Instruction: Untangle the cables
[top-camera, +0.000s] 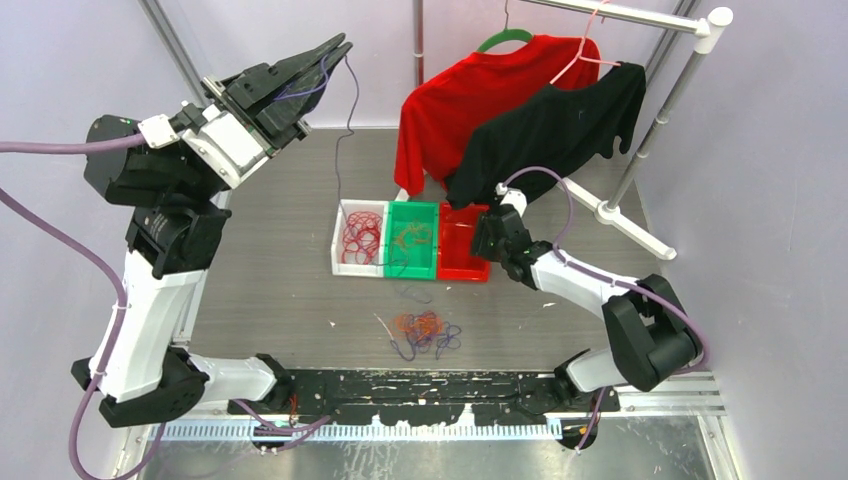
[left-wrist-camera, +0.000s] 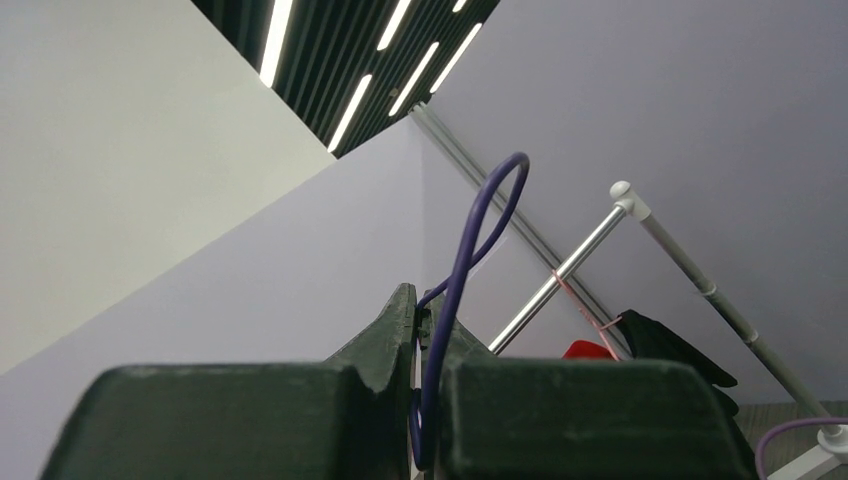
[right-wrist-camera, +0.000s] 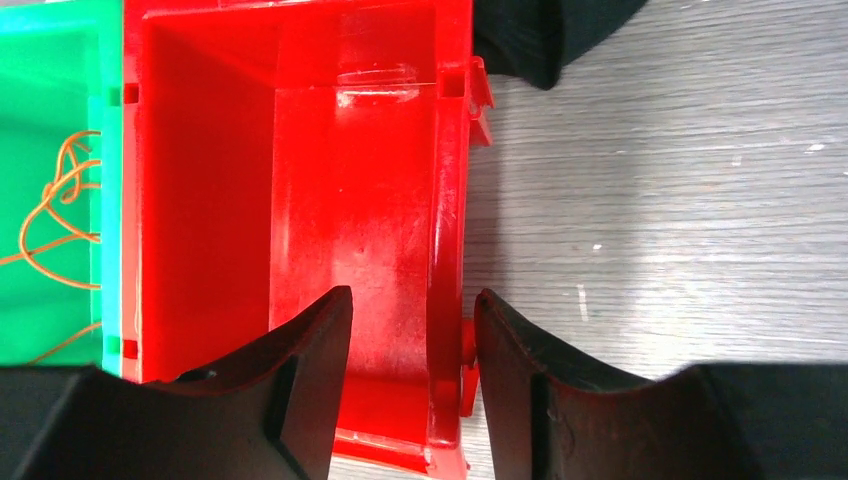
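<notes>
A loose bundle of red, orange and purple cables (top-camera: 425, 330) lies on the table near the front. My left gripper (top-camera: 335, 45) is raised high at the back left, shut on one purple cable (top-camera: 352, 100) that hangs down toward the bins. In the left wrist view that purple cable (left-wrist-camera: 470, 240) loops out above the closed gripper (left-wrist-camera: 430, 300). My right gripper (top-camera: 490, 235) is low over the red bin (top-camera: 458, 262). In the right wrist view it (right-wrist-camera: 412, 300) stands open, its jaws either side of the red bin's right wall (right-wrist-camera: 447, 200).
A white bin (top-camera: 336, 240) holds red cables and a green bin (top-camera: 412, 272) holds orange cables (right-wrist-camera: 60, 210). A clothes rack (top-camera: 640, 140) at the back right carries a red shirt (top-camera: 470, 95) and a black shirt (top-camera: 560, 125).
</notes>
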